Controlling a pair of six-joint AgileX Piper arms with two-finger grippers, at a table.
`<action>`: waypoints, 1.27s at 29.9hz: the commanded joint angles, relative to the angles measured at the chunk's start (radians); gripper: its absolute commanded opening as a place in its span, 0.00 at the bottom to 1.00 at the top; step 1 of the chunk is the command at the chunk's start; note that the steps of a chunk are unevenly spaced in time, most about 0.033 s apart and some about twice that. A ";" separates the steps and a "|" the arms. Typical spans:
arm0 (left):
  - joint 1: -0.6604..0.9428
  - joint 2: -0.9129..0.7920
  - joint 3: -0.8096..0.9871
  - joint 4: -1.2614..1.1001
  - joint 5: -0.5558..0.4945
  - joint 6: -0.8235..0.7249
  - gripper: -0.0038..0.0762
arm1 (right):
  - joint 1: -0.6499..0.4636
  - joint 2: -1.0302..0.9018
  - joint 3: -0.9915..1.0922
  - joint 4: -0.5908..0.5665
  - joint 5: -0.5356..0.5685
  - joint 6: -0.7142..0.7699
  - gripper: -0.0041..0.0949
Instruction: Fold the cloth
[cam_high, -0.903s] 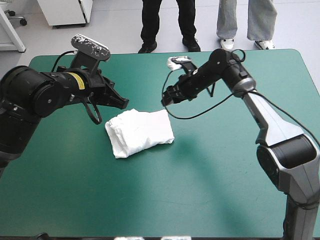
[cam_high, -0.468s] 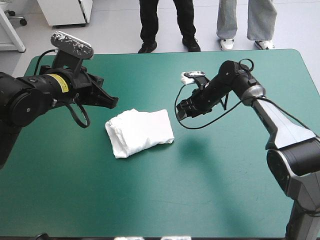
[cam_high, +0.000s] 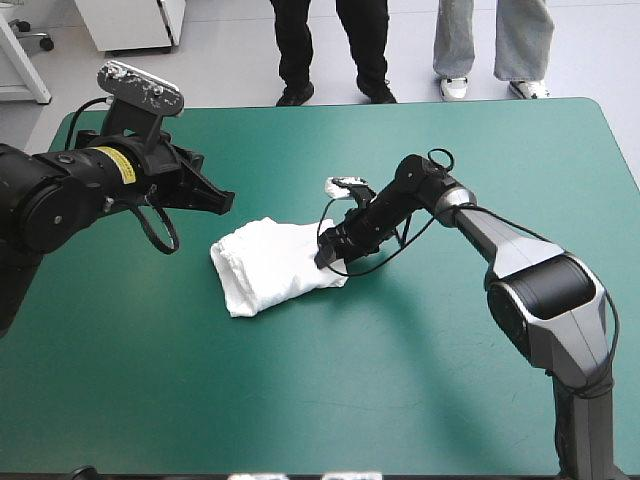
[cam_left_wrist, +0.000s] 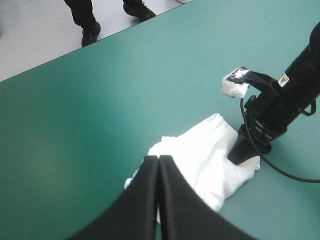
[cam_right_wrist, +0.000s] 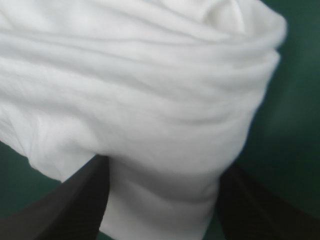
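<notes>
Item: white short-sleeved T-shirt (cam_high: 278, 263), folded into a compact, rumpled bundle with soft creases across its top.
Location: lying on the teal-green table cover (cam_high: 420, 400), left of the table's middle and well apart from every edge.
Left arm: the left gripper (cam_high: 229, 201), two broad black curved fins, hangs above the cover just beyond the bundle's far left corner, apart from the cloth.
Left fingers: pressed together into one pointed arch (cam_left_wrist: 158, 160), nothing between them; in the left wrist view the bundle lies ahead of and below the tips.
Right arm: the right gripper (cam_high: 325, 254), of the same black fin type, points down at the bundle's right-hand edge, touching the cloth there (cam_left_wrist: 244, 151).
Right fingers: spread wide (cam_right_wrist: 85, 200), one at each side of the bundle's end, white cloth filling the gap between them; not clamped on it.
Cloth edges: right end rounded and layered; left end looser and more crumpled.
</notes>
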 joint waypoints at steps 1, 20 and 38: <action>-0.006 -0.027 -0.030 0.014 0.036 -0.022 0.04 | 0.038 -0.012 -0.020 0.031 -0.017 -0.020 0.63; -0.006 -0.034 -0.030 0.003 0.036 -0.032 0.04 | -0.151 -0.093 -0.001 -0.557 0.064 0.218 0.04; -0.006 -0.034 -0.030 0.003 0.036 -0.006 0.04 | -0.686 -0.509 0.531 -0.735 -0.060 0.235 0.04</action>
